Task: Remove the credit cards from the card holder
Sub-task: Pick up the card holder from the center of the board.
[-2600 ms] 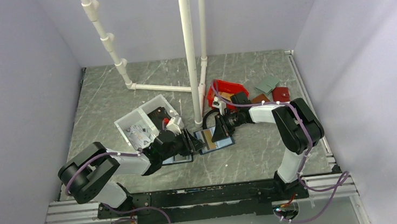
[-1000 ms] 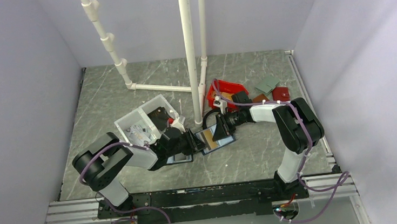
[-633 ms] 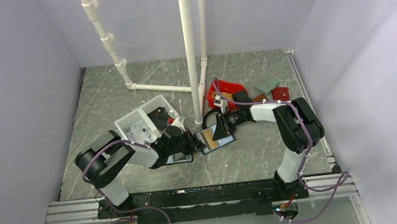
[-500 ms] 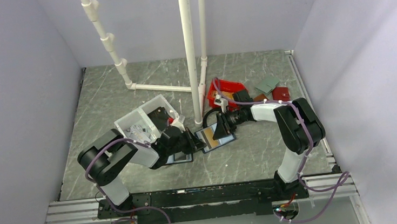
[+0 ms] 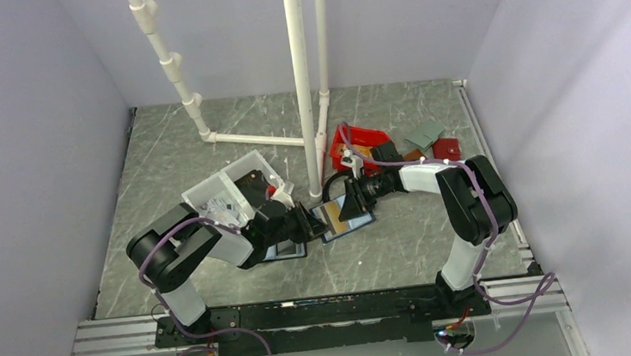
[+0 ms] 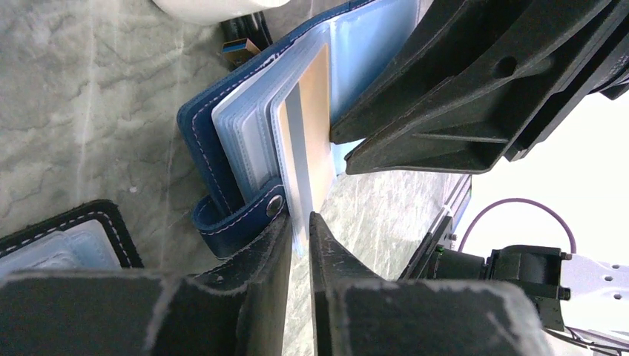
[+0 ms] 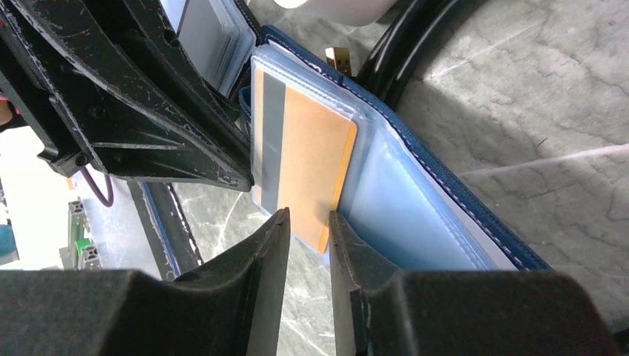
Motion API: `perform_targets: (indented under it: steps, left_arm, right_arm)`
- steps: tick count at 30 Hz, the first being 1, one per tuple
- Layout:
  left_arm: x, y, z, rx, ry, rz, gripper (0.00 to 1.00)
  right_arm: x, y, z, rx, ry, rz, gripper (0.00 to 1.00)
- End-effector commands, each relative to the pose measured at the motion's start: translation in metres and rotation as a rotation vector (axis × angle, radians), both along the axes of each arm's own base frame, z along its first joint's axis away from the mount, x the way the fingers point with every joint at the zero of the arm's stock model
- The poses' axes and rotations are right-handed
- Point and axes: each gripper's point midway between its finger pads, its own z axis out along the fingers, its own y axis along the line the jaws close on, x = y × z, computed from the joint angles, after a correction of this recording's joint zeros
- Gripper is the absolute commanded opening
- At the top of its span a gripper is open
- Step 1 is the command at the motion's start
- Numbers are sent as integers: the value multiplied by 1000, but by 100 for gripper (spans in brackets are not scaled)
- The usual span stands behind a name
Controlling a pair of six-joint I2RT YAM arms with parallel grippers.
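Gold-orange credit card (image 6: 319,126) sits in a clear sleeve (image 7: 337,111) of the open card holder (image 6: 194,141), on the worktop (image 5: 404,239) between both arms. In the last seconds only the left arm swung its elbow in; the card looks no further out. Now left pincer (image 6: 300,221) nearly closed, sleeve edge in the gap; right pincer (image 7: 309,216) narrowly parted at the card corner. Can't tell if either grips.

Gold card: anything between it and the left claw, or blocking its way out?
The clear sleeve's closed outer edge: the card has its free edge at the right claw, and the rest sits in the holder. The right claw is on the far side.
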Motion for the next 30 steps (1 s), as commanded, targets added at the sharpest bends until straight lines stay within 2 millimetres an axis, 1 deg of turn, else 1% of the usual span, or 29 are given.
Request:
perform_targets:
  steps: [1,6,9,13,15,17,24,30]
  left_arm:
    - [23,-13,24,-53,-63,26,21]
    - [28,-13,20,-34,-43,50,21]
    - [29,-13,21,-46,-45,59,19]
    - [28,-12,30,-95,-83,59,18]
    - [28,-13,39,-131,-113,57,19]
    - [28,-13,42,-138,-120,57,20]
    - [32,-15,38,-121,-80,77,24]
    - [34,-14,24,-70,-9,97,22]
  right_arm:
    - [7,4,11,28,-33,12,29]
    - [6,4,11,32,-33,15,29]
    - [6,4,12,35,-33,19,29]
    - [6,4,12,34,-33,18,29]
    - [6,4,12,35,-33,18,29]
    - [6,4,12,36,-33,19,30]
    - [6,5,14,43,-41,25,32]
    - [5,5,17,47,-46,29,33]
